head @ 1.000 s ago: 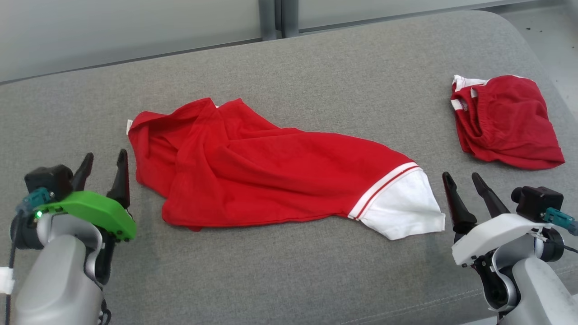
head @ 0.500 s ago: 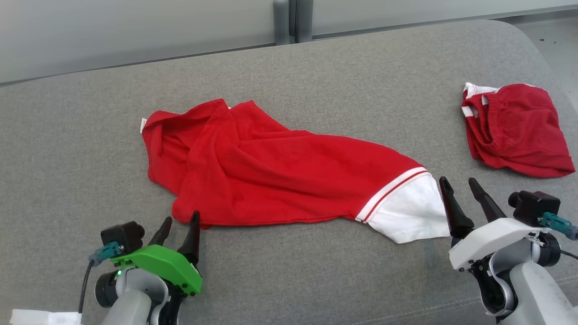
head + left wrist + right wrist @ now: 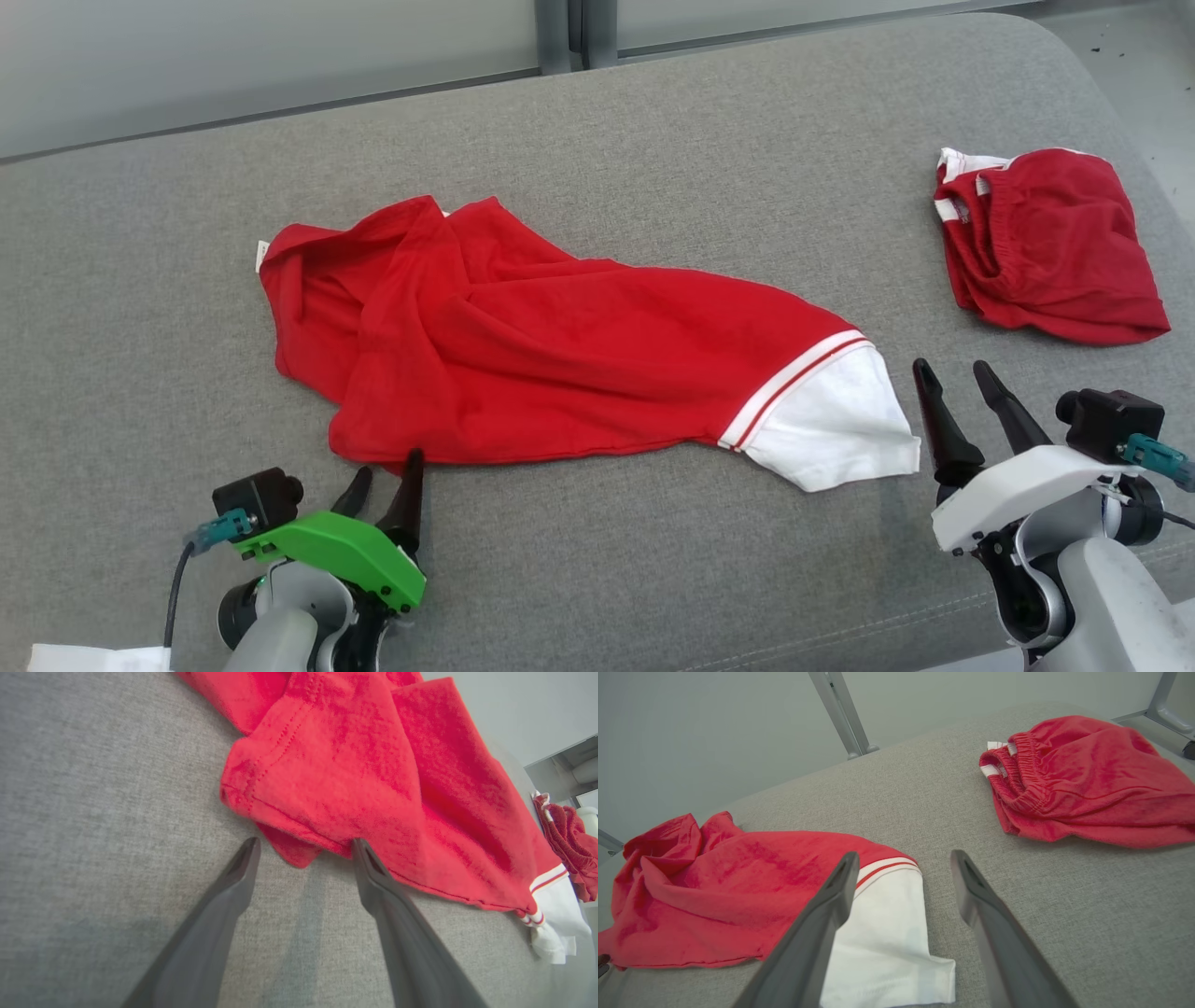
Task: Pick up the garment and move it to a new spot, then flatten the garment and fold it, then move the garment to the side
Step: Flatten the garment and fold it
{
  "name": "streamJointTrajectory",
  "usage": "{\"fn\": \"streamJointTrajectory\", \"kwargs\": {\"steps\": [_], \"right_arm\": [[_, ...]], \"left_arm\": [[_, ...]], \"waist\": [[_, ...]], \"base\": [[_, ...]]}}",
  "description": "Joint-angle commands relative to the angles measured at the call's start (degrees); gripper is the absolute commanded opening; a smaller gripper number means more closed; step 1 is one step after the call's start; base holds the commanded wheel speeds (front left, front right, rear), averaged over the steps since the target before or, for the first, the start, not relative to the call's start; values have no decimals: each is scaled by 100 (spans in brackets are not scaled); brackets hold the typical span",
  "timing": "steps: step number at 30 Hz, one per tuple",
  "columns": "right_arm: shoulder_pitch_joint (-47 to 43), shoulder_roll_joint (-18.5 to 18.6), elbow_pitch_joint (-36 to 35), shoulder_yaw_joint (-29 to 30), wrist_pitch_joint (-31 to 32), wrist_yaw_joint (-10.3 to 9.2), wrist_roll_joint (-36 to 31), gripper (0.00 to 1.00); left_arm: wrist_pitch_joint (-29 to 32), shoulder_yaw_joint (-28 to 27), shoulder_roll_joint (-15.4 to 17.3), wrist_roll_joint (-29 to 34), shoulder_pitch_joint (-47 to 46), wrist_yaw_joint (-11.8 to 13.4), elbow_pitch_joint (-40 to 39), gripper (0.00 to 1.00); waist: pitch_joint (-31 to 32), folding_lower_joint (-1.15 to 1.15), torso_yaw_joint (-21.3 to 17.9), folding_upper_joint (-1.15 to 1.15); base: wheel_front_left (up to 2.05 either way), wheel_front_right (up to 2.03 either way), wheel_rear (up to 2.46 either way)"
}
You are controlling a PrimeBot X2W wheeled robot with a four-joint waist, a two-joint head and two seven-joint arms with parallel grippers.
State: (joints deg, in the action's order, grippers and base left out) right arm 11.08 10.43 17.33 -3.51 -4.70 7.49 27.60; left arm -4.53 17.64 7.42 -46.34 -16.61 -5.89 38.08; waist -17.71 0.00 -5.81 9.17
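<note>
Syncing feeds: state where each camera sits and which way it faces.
Head view: on the head, facing forward and down at red shirt and red shorts on grey cushion; left gripper and right gripper show low.
Left wrist view: on that wrist, looking along its fingers at the shirt's hem corner.
Right wrist view: on that wrist, fingers aimed past the white sleeve toward the shorts.
All three share shirt and shorts.

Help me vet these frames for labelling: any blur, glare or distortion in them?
Head view: even soft light, sharp, no glare, faint shadow under the red shirt. Left wrist view: jaws soft up close, red oversaturated. Right wrist view: wide-angle stretch, jaws blurred low down, red shorts fairly sharp.
</note>
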Motion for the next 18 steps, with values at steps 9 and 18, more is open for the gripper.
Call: {"fn": "streamJointTrajectory", "kwargs": {"steps": [9, 18], "right_arm": [[76, 44, -27, 24, -37, 0, -43, 100], [90, 11, 6, 31, -56, 1, -78, 100]], "left_arm": [[-422, -84, 1, -265, -432, -130, 212, 100], [-789, -113, 9, -264, -529, -156, 277, 33]], "waist": [[-99, 0, -69, 0], [-125, 0, -28, 0]], "base": [[0, 0, 0], [0, 0, 0]]}}
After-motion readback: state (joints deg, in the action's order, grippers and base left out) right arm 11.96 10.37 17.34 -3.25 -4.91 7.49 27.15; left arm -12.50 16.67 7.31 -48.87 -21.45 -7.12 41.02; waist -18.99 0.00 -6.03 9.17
